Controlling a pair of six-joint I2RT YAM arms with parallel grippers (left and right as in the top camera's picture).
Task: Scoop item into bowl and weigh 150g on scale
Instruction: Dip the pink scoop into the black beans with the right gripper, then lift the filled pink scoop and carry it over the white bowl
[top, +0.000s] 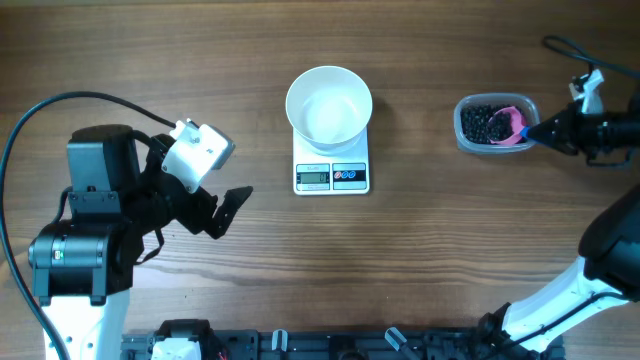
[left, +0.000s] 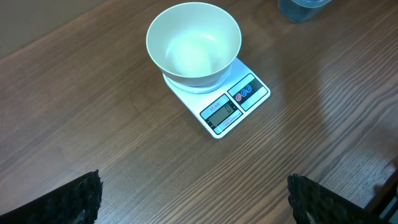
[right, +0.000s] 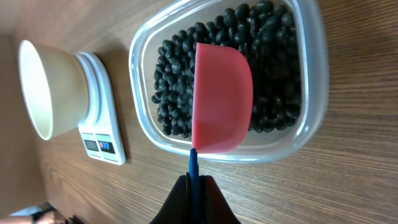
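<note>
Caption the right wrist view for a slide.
Shut jaws pinch a pink scoop by its blue handle at a clear tub of black beans; white bowl sits on the scale.

The brown wooden table is matt with fine grain lines. On the small white plastic scale sits a smooth, faintly shiny round white bowl. Right of the scale, a clear shiny plastic tub holds glossy black beans and a smooth pink plastic scoop. The black pads of the left gripper look rough.
</note>
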